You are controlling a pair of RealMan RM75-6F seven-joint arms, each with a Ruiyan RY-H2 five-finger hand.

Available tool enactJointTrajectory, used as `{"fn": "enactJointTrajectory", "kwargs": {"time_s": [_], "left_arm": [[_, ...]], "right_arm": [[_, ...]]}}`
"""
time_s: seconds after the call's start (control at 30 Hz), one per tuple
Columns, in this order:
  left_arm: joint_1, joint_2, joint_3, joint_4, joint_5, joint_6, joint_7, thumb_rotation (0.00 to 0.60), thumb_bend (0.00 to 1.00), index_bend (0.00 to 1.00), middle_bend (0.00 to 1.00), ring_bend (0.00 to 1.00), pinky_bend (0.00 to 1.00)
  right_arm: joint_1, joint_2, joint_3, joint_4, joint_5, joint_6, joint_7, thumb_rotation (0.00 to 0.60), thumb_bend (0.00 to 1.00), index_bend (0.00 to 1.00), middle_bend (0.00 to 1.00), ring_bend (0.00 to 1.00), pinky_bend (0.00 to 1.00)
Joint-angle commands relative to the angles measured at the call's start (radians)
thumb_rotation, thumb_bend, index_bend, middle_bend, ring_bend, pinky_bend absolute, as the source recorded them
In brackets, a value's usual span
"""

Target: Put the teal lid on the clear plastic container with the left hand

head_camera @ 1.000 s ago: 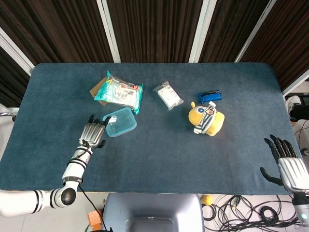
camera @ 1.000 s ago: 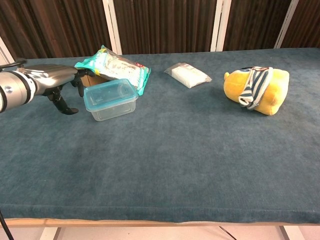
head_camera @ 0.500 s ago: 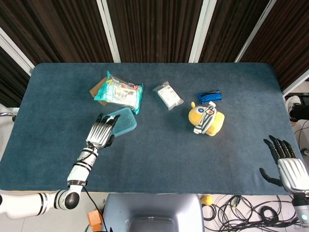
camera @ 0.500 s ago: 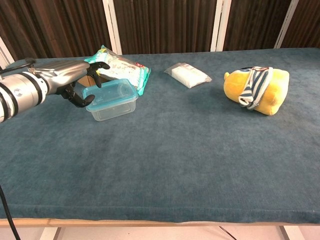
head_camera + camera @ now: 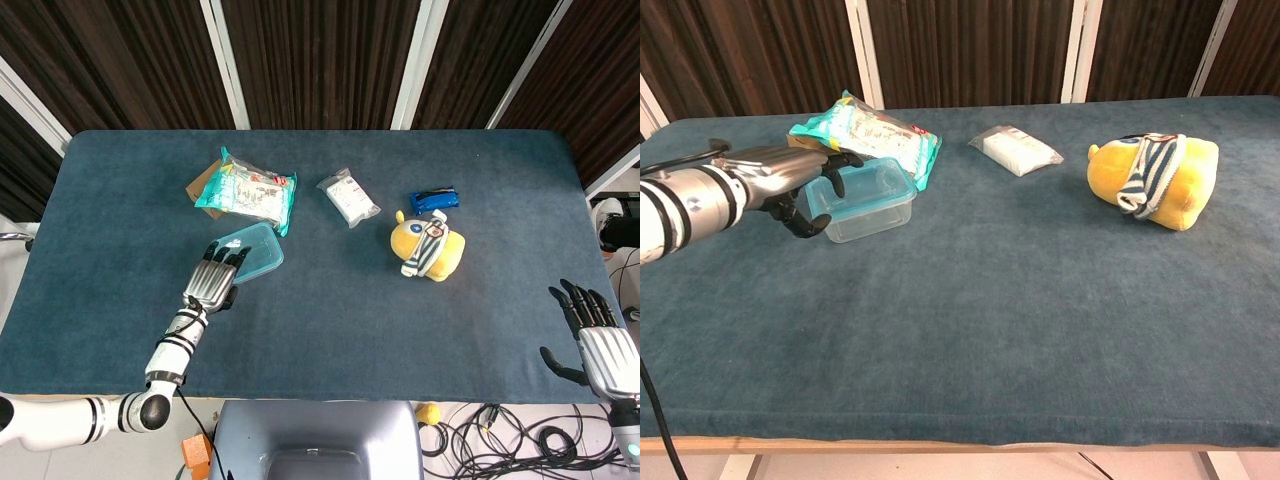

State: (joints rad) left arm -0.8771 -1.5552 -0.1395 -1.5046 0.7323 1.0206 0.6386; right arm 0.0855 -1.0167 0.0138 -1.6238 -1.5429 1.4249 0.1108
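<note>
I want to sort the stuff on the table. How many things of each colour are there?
Teal: 2, lidded container and snack bag
White: 1, packet
Yellow: 1, plush toy
Blue: 1, small pack
Brown: 1, box
Total: 6

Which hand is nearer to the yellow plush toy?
Right. The right hand hangs off the table's near right corner, while the left hand is far across, at the clear plastic container, left of the yellow plush toy.
</note>
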Motion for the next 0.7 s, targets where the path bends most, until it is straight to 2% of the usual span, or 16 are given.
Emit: {"fn": "enactJointTrajectory", "kwargs": {"time_s": [0.03,0.7], "left_arm": [[0.0,-0.004,-0.004,0.002,0.004,-0.008,-0.01,0.6,0.5,0.0,0.26,0.11,0.0],[-0.002,-0.029,-0.006,0.046,0.015,-0.05,-0.036,0.6,0.5,0.0,0.26,0.11,0.0]], "right_arm": [[0.0,0.0,0.0,-0.001,0.001,-0.001,0.0,0.6,0.25,0.0,0.0,0.0,0.0],[0.0,0.002,0.002,0.0,0.003,0.0,0.005,0.6,0.25,0.0,0.0,0.0,0.0]]}}
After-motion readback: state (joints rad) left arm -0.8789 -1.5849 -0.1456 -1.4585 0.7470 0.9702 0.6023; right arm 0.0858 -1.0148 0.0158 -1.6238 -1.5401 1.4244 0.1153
